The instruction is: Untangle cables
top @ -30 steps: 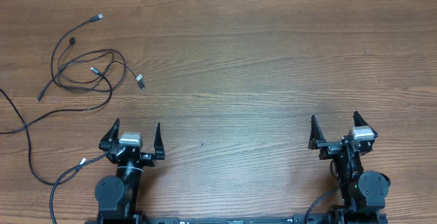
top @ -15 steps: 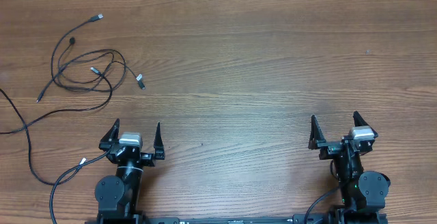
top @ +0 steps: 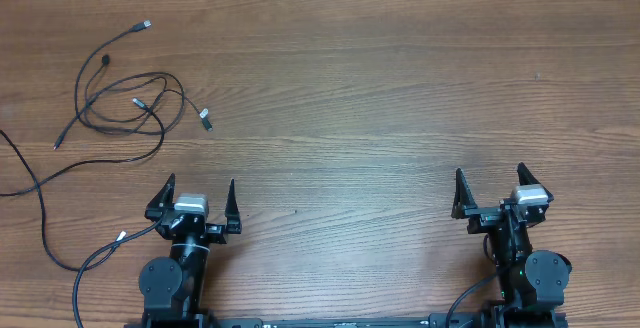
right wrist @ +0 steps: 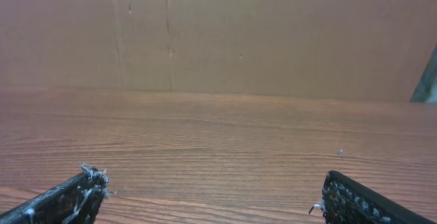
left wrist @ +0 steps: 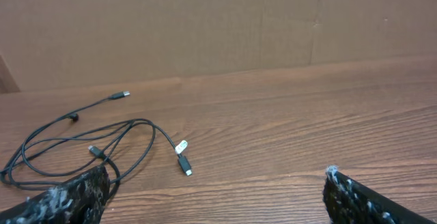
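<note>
The cables (top: 125, 103) lie as a loose tangle of thin black cords with small silver and black plug ends at the table's far left. They also show in the left wrist view (left wrist: 102, 145), ahead and to the left of the fingers. My left gripper (top: 199, 198) is open and empty at the near left, well short of the tangle; in its own wrist view (left wrist: 215, 190) bare table shows between the fingers. My right gripper (top: 491, 191) is open and empty at the near right, far from the cables, over bare wood (right wrist: 215, 193).
A thicker black cable (top: 40, 203) runs from the left edge down to a white-tagged end beside the left gripper. A brown cardboard wall (left wrist: 205, 26) stands along the table's far edge. The wooden table (top: 380, 108) stretches wide between the arms.
</note>
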